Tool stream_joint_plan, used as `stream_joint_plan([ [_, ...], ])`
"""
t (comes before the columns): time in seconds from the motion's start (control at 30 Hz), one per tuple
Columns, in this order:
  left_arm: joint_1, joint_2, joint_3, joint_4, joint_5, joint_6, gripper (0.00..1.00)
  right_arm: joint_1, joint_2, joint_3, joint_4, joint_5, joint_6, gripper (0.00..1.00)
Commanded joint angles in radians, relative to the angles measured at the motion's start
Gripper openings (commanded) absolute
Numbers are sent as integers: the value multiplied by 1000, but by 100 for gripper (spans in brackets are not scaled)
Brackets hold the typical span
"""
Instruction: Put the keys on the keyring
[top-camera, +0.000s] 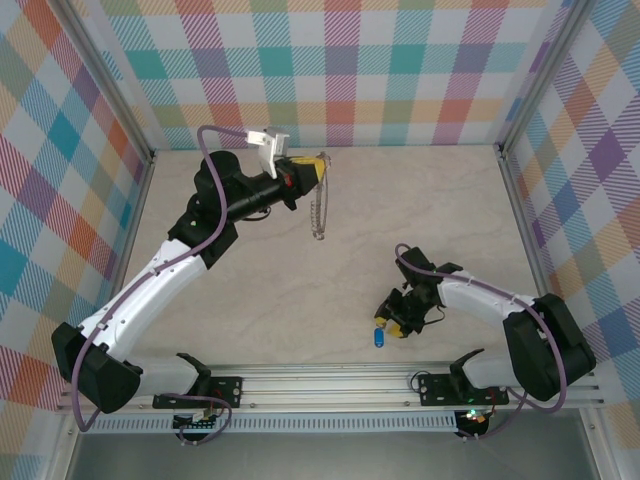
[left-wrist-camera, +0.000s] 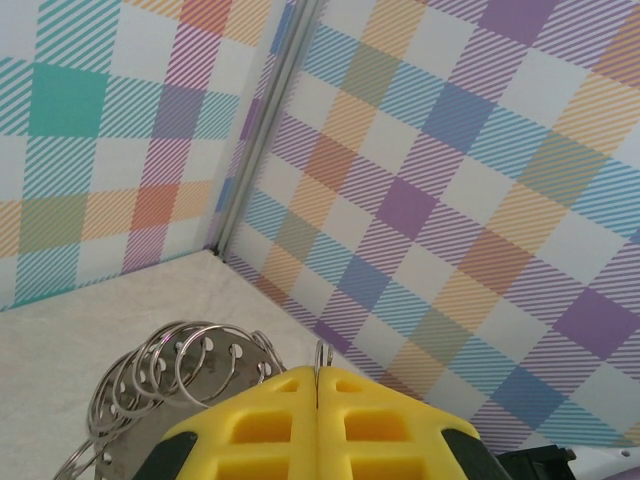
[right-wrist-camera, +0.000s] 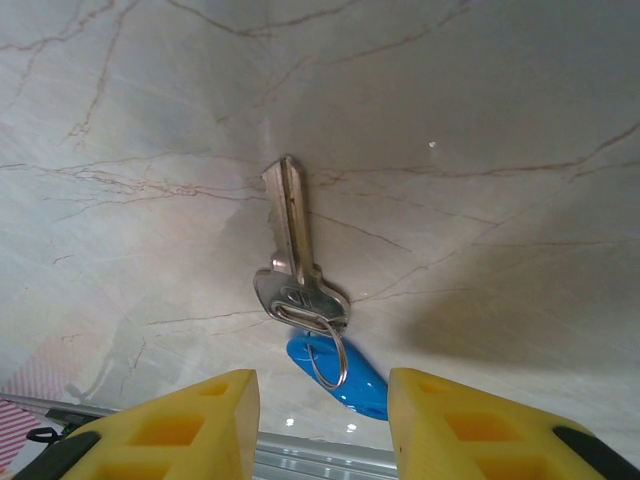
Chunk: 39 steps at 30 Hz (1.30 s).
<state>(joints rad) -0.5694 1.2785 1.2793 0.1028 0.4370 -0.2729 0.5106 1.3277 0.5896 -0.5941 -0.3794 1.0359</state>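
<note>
keyring (top-camera: 319, 212): thin silver hoop, pinched at its rim by the left gripper; in the top view it runs from the fingertips toward 6 o'clock, at about 11 o'clock from the table's middle. whether its far end touches the surface cannot be told.
small loops (left-wrist-camera: 185, 365): a cluster of metal rings strung along the hoop, fanned out at 10 o'clock of the yellow fingertips in the left wrist view.
left gripper (top-camera: 316, 166): clenched on the keyring; the two yellow fingers (left-wrist-camera: 260, 430) meet face to face with the hoop's wire standing up from the seam between them.
key (right-wrist-camera: 292, 240): silver, lying flat on the table, blade toward 12 o'clock in the right wrist view, head toward 6 o'clock.
blue tag (right-wrist-camera: 362, 392): oval, joined to the key's head by a small split ring, lying at 5 o'clock of the head; in the top view it shows at 5 o'clock from the table's middle, near the front rail.
right gripper (top-camera: 393, 324): released, low over the key; its fingers (right-wrist-camera: 190, 425) stand apart, one on each side of the blue tag, touching neither tag nor key.
key and keyring: well apart, the key not on the hoop.
table (top-camera: 300, 300): pale marble-patterned top.
walls (top-camera: 340, 70): pastel plaid panels around it.
</note>
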Motion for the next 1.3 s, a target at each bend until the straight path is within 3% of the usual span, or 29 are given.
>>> stream_joint_plan([
  [0.0,-12,-28,-3,35,23,-11,0,6,13,-8,0,-20,12,38],
  [0.43,-12,-29,-9,37,22,-23,0,6,57,0,27,-29,-4,26],
  [0.67,-12,-27,-8,40,19,-25,0,6,50,-2,27,-35,-11,0],
  [0.93,-12,-23,5,48,17,-16,0,6,-46,104,-35,-33,-94,0],
  [1.27,-12,-26,33,38,16,46,0,-40,-199,308,232,-74,-300,0],
])
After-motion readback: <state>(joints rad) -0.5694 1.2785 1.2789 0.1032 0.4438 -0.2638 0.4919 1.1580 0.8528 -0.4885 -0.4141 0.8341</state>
